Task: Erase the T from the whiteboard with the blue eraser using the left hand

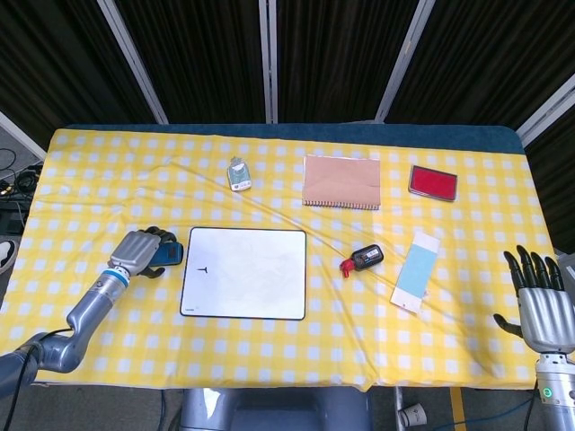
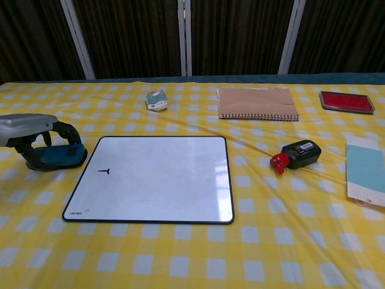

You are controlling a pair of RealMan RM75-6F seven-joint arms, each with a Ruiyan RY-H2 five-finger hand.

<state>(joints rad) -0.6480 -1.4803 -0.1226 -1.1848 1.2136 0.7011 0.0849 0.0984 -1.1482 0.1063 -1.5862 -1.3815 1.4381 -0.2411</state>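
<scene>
Left hand [image 2: 36,129] curled down over blue eraser [image 2: 57,158], fingers wrapping it, just left of whiteboard [image 2: 157,180]; T [image 2: 104,171] intact. Right hand [image 1: 542,301] spread, holding nothing.

Whiteboard [image 1: 243,273] centre-near on table [image 1: 296,359], T [image 1: 203,268] at its left edge. Eraser [image 2: 57,158] just left of the board, left hand [image 1: 139,252] over it. Notebook [image 1: 341,181] far, bottle [image 1: 362,259] right of the board.
</scene>
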